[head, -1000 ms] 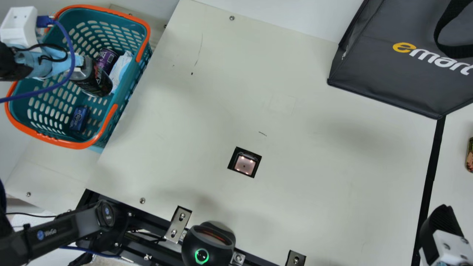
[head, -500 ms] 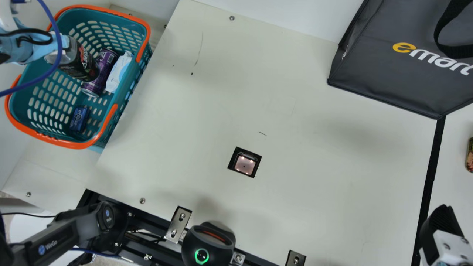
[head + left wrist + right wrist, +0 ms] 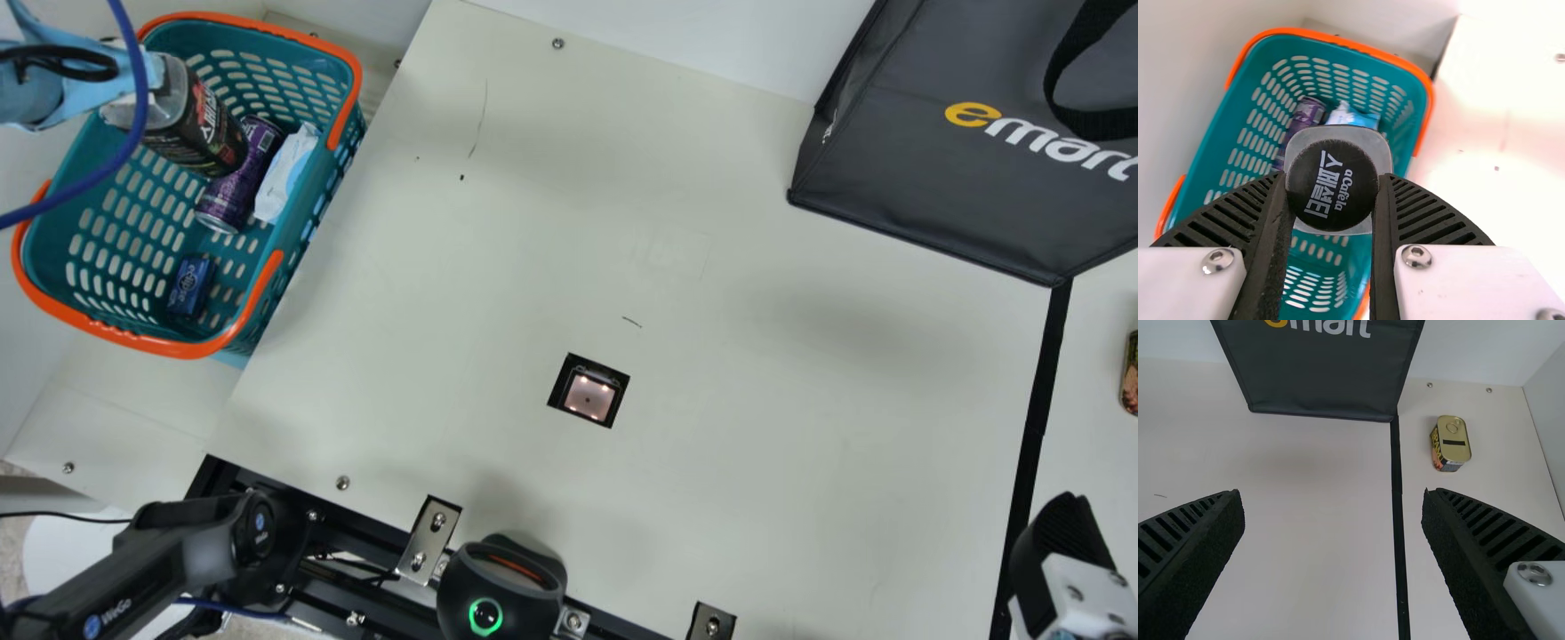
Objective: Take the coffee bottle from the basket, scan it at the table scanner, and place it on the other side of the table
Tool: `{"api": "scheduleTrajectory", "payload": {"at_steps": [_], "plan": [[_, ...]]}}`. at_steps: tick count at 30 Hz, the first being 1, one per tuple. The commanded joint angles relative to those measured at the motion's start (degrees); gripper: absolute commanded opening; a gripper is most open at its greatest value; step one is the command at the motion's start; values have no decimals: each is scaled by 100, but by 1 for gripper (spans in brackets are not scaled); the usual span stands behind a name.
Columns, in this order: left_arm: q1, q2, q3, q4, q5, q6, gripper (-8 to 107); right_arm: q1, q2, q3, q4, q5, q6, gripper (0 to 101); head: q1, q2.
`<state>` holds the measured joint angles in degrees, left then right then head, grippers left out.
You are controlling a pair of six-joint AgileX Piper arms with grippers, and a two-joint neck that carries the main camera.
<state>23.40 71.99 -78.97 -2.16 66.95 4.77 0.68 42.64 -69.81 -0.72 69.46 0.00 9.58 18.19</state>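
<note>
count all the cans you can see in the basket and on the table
2: a purple can in the basket, and a gold-topped can across the black strip from the scanner. More could be hidden beneath the coffee bottle.

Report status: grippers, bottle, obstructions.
Left gripper shut on bottle, within basket outline, lift height unclear. Right gripper open, empty. Basket rim between bottle and scanner.
</note>
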Motion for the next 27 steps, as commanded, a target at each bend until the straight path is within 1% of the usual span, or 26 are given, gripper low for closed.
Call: {"api": "scheduleTrajectory", "payload": {"at_steps": [1, 5, 13, 19, 25, 27], "plan": [[-242, -40, -45, 30, 133, -102, -8, 0, 0, 0, 0, 0, 0, 95, -166, 23], [-699, -136, -93, 127, 295, -335, -8, 0, 0, 0, 0, 0, 0, 95, -166, 23], [-1738, -272, 125, 384, 295, -879, -8, 0, 0, 0, 0, 0, 0, 95, -166, 23], [-2510, -280, 199, 598, 295, -1326, -8, 0, 0, 0, 0, 0, 0, 95, -166, 23], [-3092, -207, 226, 730, 286, -1687, -8, 0, 0, 0, 0, 0, 0, 95, -166, 23], [-3230, -173, 337, 764, 177, -1783, -8, 0, 0, 0, 0, 0, 0, 95, -166, 23]]}}
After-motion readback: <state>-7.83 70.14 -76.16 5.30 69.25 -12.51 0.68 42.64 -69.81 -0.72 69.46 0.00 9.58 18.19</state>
